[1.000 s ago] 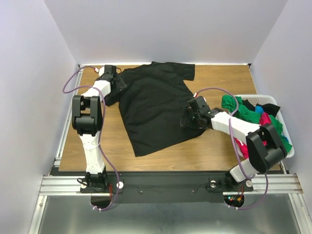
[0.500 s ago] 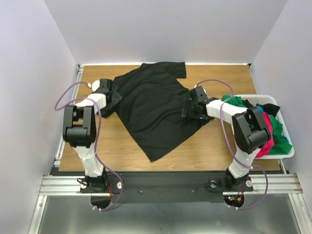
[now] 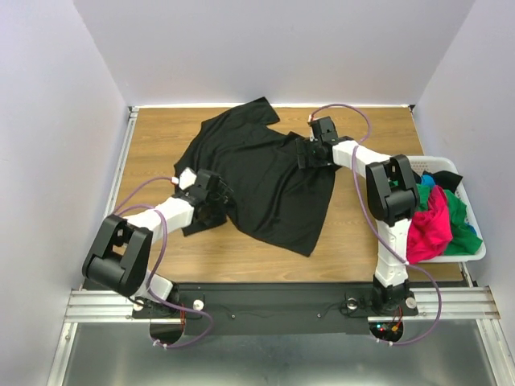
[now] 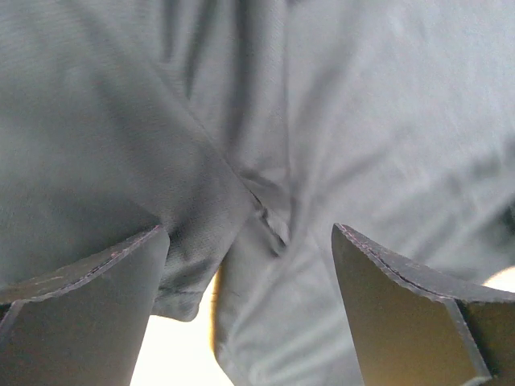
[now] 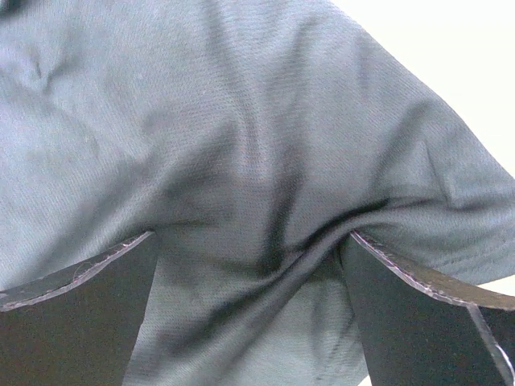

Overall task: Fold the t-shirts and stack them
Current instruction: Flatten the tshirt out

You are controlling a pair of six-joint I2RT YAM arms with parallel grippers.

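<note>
On the wooden table (image 3: 153, 145) the large black t-shirt (image 3: 261, 181) lies spread on a slant, one sleeve toward the far edge and its hem toward the near right, with a gripper on each of two opposite margins. The left gripper (image 3: 213, 201) sits on the shirt's near-left edge, and the right gripper (image 3: 312, 153) sits on its far-right edge, close to a sleeve. From above, neither pair of fingers can be made out against the dark cloth. The wrist cameras settle it. In the left wrist view the left gripper (image 4: 248, 233) has its fingers (image 4: 88, 305) spread wide, with the black t-shirt (image 4: 362, 112) filling the frame beyond them and a hemmed edge folded over just by the left finger. The cloth is not pinched. In the right wrist view the right gripper (image 5: 251, 237) is likewise spread, and a taut crease in the black t-shirt (image 5: 201, 104) runs between the two fingertips. Only the overhead view shows the white basket (image 3: 430, 160) at the table's right edge, heaped with a magenta-pink shirt (image 3: 426, 229), a green shirt (image 3: 459, 211) and bits of blue and black. The left arm lies low and stretched, its forearm slanting across the near-left of the table. The right arm stands up from its base, bends at the elbow beside the basket, and reaches toward the far edge and leftward.
</note>
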